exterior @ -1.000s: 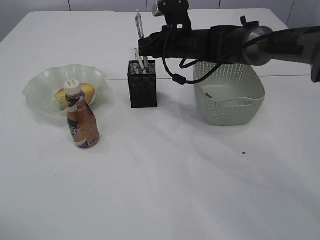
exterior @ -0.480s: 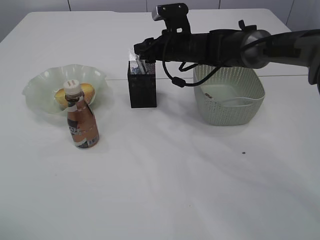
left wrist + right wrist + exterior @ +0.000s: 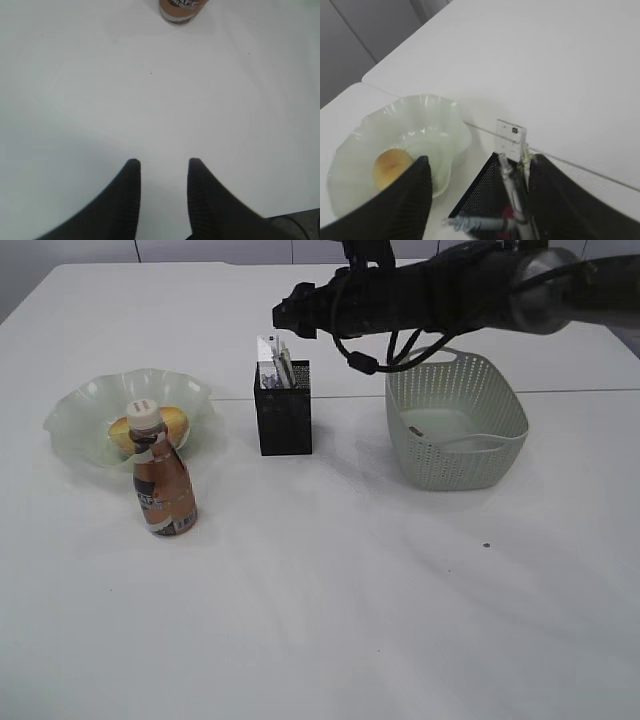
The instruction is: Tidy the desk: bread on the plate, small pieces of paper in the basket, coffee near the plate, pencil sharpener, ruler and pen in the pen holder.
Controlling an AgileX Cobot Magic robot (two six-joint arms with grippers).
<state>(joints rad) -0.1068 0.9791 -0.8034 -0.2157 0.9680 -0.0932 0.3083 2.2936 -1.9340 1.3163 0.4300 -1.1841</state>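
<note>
Nearly tidied: right end effector (image 3: 476, 197) hangs with jaws apart, empty, just above the pen holder (image 3: 283, 408), where the ruler (image 3: 510, 137) and pen (image 3: 509, 186) stand. Below and beyond it, bread (image 3: 172, 422) lies on the plate (image 3: 85, 405), coffee (image 3: 163, 482) beside. Basket (image 3: 455, 455) contents unclear. Left end effector (image 3: 164, 172), jaws part-spread, holds nothing over the bare counter (image 3: 350, 620)

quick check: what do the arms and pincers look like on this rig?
The right arm is black with a glossy grey metallic joint section and loose black cables looping beneath it. Its pincer has wide, dark, matte fingers with a finely ribbed texture. The left pincer matches: two black ribbed fingers tapering to rounded tips. No markings are legible on either.
</note>
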